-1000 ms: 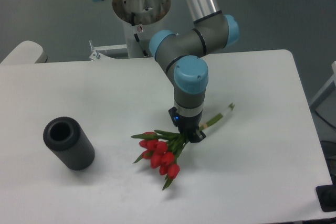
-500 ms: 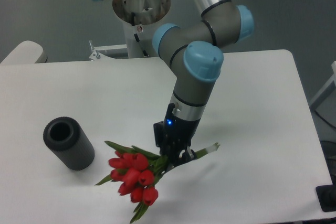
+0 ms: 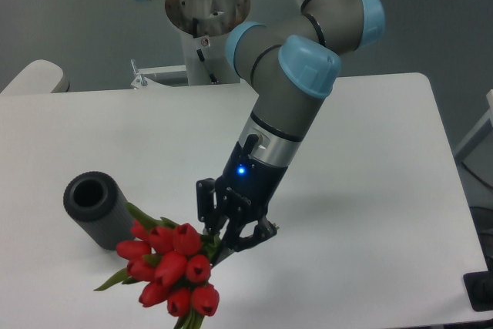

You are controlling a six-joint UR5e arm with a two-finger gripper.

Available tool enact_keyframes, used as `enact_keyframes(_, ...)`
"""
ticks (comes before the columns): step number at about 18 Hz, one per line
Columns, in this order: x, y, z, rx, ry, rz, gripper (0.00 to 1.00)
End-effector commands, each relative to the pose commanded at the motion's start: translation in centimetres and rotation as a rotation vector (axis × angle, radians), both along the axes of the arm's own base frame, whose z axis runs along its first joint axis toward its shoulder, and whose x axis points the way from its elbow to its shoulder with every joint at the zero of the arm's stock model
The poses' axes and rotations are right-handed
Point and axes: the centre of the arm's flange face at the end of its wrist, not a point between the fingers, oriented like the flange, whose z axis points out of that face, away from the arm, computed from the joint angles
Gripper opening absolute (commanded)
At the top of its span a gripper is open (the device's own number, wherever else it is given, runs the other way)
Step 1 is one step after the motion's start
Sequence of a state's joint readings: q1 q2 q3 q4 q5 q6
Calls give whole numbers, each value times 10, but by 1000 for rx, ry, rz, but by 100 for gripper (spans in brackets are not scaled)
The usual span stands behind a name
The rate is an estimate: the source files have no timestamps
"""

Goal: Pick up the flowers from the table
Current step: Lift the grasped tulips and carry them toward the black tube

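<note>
The flowers are a bunch of red tulip buds with green leaves, held up off the white table at the lower left of centre. My gripper is shut on their stems just right of the buds. The stems' far end is hidden behind the gripper. The buds hang in front of the table's near part, close to the dark cylinder.
A dark grey hollow cylinder stands upright on the table at the left, its lower right end just behind the leaves. The arm's base stands behind the table's far edge. A black object sits at the right edge.
The gripper has lifted the flowers off the table and carried them left and toward the camera. The buds have gone from the table's middle to beside the cylinder.
</note>
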State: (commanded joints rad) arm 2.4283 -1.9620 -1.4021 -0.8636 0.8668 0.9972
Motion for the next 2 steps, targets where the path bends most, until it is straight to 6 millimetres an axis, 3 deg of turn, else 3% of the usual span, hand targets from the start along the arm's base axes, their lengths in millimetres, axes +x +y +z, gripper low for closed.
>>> enact_keyframes(2, 2, 1, 2, 5, -14, 6, 25)
